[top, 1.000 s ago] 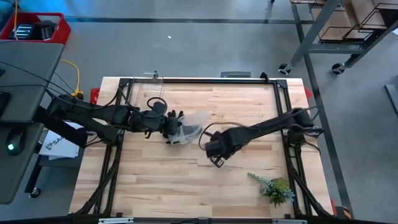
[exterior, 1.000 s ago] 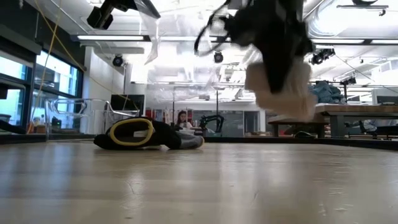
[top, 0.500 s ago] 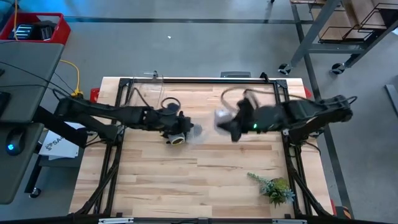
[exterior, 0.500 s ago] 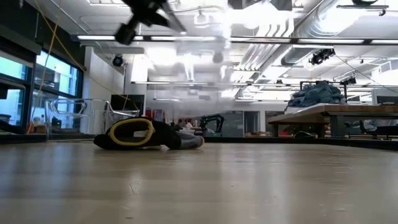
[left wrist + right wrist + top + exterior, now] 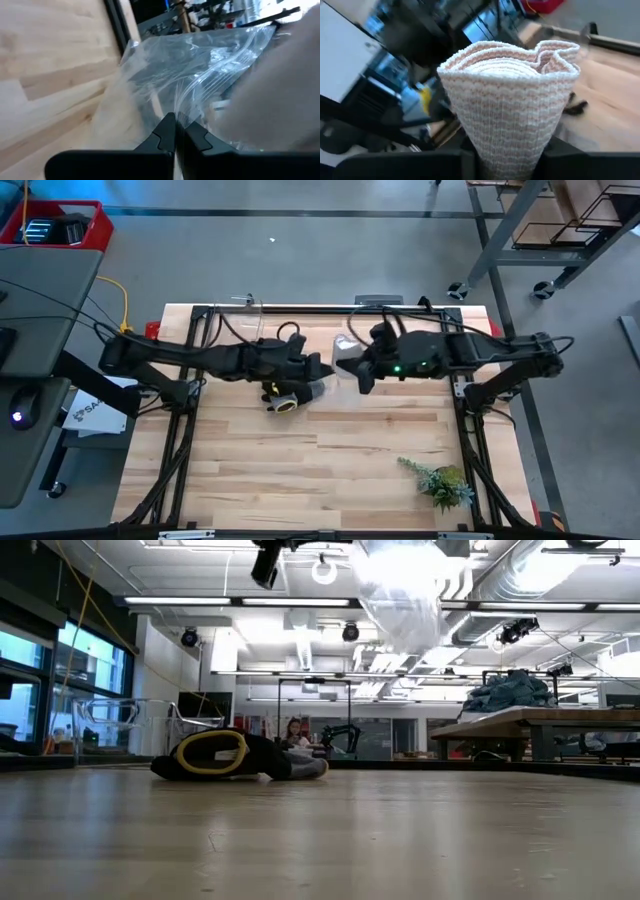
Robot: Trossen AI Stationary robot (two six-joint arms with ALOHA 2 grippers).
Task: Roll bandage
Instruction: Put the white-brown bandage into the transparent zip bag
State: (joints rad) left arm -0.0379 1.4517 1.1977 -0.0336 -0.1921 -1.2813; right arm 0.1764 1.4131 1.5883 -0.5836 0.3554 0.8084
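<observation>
So, going from the left: the left pincer (image 5: 318, 368) is clenched on the edge of a crinkly clear plastic bag (image 5: 200, 75), held up over the far half of the light wooden surface (image 5: 300, 450). A black-and-grey work glove with a yellow cuff (image 5: 283, 397) is lying just beneath it. To the right, the rolled white gauze bandage (image 5: 512, 95) is gripped at its base by the right pincer (image 5: 352, 370), roll axis pointing out past the fingers. Bag and roll are nearly touching, so the right arm looks best placed for the next move.
</observation>
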